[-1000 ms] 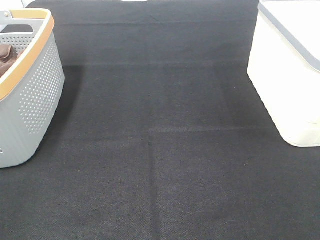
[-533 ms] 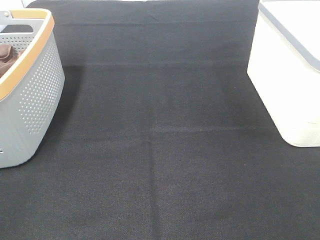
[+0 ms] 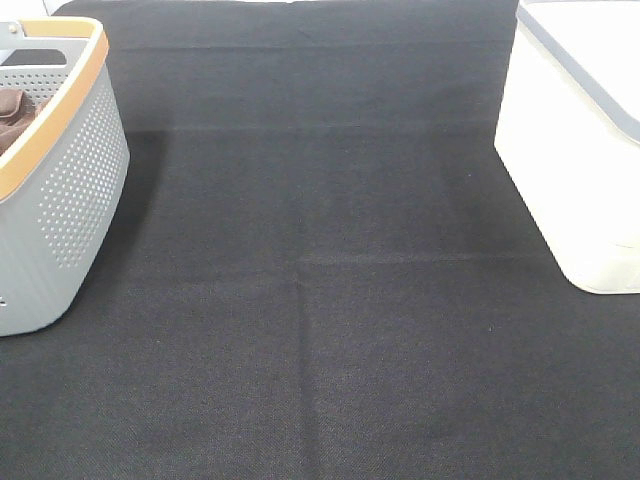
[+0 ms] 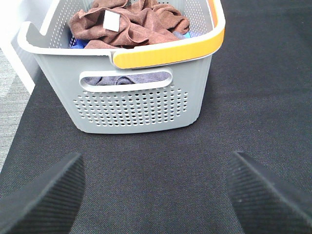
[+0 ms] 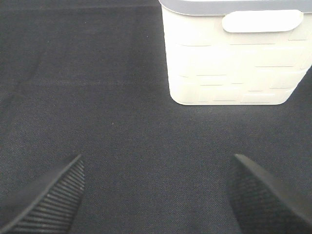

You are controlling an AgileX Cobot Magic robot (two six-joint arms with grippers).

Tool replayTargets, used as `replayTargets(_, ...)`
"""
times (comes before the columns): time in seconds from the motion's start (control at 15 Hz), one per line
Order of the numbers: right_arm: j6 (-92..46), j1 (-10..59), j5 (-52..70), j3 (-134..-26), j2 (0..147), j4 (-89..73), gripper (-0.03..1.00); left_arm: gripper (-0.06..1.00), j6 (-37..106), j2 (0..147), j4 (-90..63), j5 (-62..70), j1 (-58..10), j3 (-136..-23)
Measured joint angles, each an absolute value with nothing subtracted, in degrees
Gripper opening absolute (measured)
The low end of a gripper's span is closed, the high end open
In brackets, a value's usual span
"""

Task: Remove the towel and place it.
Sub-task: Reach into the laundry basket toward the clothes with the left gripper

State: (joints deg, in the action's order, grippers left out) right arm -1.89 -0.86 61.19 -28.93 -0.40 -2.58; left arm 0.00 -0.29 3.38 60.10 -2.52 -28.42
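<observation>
Towel [image 4: 146,27] crumpled in basket [image 4: 141,105], underside hidden; left hand [image 4: 155,163], right hand [image 5: 157,163] spread, empty.

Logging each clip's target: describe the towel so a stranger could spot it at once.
On the black mat's left stands a grey perforated basket with an orange rim. Inside, on top, lies the towel: crumpled, reddish-brown, with a white tag, unlike the blue cloths beneath.
</observation>
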Motion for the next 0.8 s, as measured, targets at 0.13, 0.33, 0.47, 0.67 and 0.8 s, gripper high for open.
replayTargets(0.13, -1.89, -0.86, 61.19, -28.93, -0.4, -2.58, 0.76, 0.76, 0.0, -0.29, 3.38, 60.1, -2.52, -28.42)
replayTargets(0.33, -1.89, -0.86, 61.19, -28.93, -0.4, -2.58, 0.76, 0.76, 0.0, -0.29, 3.38, 60.1, -2.52, -28.42)
replayTargets(0.47, -1.89, -0.86, 61.19, -28.93, -0.4, -2.58, 0.76, 0.76, 0.0, -0.29, 3.38, 60.1, -2.52, -28.42)
replayTargets(0.67, -1.89, -0.86, 61.19, -28.93, -0.4, -2.58, 0.76, 0.76, 0.0, -0.29, 3.38, 60.1, -2.52, -28.42)
replayTargets(0.8, -1.89, -0.86, 61.19, -28.93, -0.4, -2.58, 0.76, 0.76, 0.0, -0.29, 3.38, 60.1, -2.52, -28.42)
